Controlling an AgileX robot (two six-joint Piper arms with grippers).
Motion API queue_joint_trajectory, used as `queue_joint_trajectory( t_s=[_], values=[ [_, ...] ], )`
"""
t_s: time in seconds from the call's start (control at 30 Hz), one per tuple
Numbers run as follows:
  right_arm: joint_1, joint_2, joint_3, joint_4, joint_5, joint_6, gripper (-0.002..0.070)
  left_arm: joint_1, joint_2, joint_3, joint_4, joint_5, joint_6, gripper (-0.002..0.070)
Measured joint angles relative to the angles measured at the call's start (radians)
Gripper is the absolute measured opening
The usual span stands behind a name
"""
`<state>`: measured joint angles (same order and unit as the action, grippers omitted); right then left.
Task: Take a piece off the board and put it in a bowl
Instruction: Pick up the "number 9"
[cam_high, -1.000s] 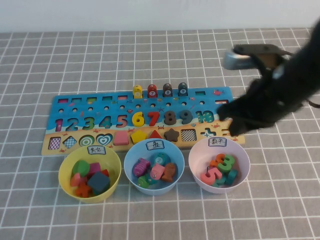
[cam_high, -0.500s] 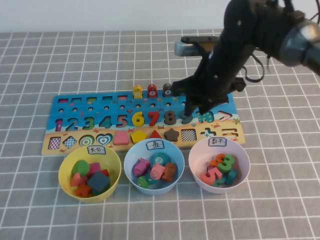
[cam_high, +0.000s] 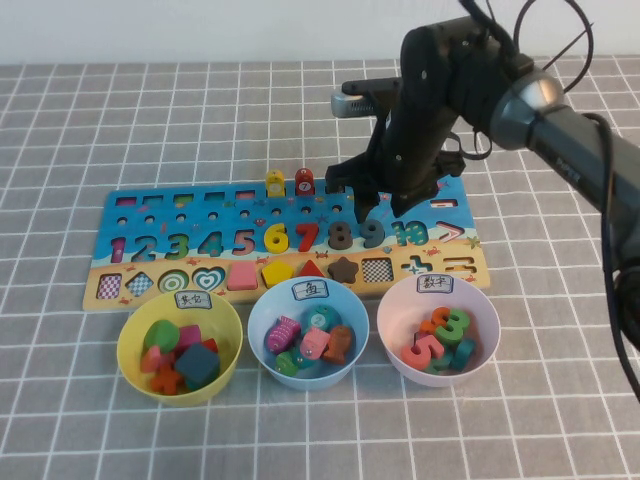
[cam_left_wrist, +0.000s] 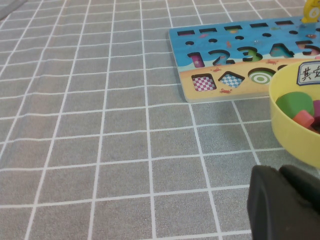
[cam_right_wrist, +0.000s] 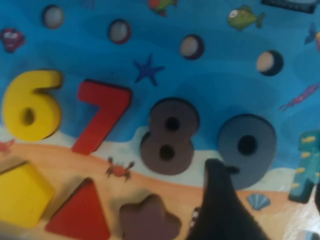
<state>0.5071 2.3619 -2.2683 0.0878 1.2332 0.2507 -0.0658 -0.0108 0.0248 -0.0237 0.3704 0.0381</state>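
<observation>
On board, slot row: piece seated beside brown 8, not lifted.
Right gripper: just above piece, jaws apart, holding nothing.
Left gripper: near yellow bowl; opening unclear.
Bowl: just below board.

Even, bright overhead light; soft short shadows under the pink bowl and the board. The high view is sharp. The right wrist view is blurred, the right end effector dark near the grey 9. The left end effector is defocused.
</observation>
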Motion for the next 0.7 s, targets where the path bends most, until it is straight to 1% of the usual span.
queue_joint_trajectory(
  t_s=[0.27,0.7],
  values=[
    [0.006,0.024,-0.010,-0.040,0.000,0.035,0.0357,0.000,0.000,0.000,0.000,0.000,0.000,-0.0005],
    [0.030,0.026,-0.010,-0.071,0.000,0.037,0.0357,0.000,0.000,0.000,0.000,0.000,0.000,-0.0005]
  ],
)
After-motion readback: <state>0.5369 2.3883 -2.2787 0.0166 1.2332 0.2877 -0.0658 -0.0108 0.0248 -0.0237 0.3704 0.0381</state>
